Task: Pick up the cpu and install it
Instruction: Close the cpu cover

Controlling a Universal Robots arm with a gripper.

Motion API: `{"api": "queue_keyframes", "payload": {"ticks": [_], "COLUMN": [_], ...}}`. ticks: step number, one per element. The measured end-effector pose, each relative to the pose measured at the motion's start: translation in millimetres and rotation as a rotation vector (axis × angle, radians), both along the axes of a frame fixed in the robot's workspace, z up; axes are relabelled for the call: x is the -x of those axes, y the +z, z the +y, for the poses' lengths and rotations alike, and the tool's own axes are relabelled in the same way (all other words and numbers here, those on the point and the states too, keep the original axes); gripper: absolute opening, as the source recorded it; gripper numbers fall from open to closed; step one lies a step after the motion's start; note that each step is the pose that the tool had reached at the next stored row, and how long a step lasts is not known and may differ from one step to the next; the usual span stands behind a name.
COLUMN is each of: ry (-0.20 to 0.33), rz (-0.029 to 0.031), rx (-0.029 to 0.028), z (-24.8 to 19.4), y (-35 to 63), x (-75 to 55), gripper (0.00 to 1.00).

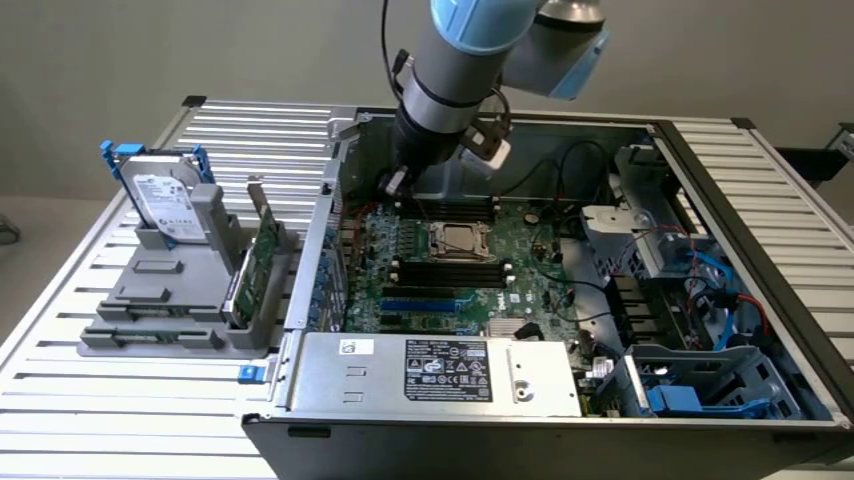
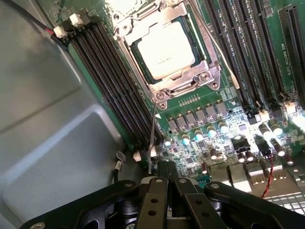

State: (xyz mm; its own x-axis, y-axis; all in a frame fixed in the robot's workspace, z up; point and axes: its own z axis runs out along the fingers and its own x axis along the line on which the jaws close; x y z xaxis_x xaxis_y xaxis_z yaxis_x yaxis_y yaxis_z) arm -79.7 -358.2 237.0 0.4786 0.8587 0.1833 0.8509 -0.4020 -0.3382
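Wrist view: the small, flat, square cpu (image 2: 167,50), dull silver with faint unreadable print, lies inside the metal-framed socket (image 2: 164,89) on the green motherboard (image 2: 190,102). The black gripper (image 2: 167,166) hovers nearby, fingers pressed together, holding nothing.

The small flat square cpu (image 2: 167,50) is showing a dull silver top with a thin pale rim, and the metal socket frame (image 2: 164,90) around it is gleaming bright silver. The green circuit-board motherboard (image 2: 228,107) is carrying long black memory slots (image 2: 114,81) in parallel stripes, and a thin red wire (image 2: 269,179) is standing out against it. The matte black metal end effector (image 2: 167,168) is looking uniformly dark. In the exterior view, the cylindrical robot arm (image 1: 447,90) is showing grey with light-blue caps. The upright silver hard drive (image 1: 171,205) is bearing a white label and blue handles (image 1: 120,152). The ribbed silver metal table (image 1: 80,400) is showing evenly spaced slat lines.
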Motion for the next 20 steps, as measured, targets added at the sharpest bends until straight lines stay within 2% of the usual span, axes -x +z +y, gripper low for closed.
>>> {"api": "queue_keyframes", "payload": {"ticks": [20], "ry": [-0.269], "rz": [0.0001], "rx": [-0.0124], "z": [0.0], "y": [0.0], "x": [0.2], "gripper": [0.11]}}
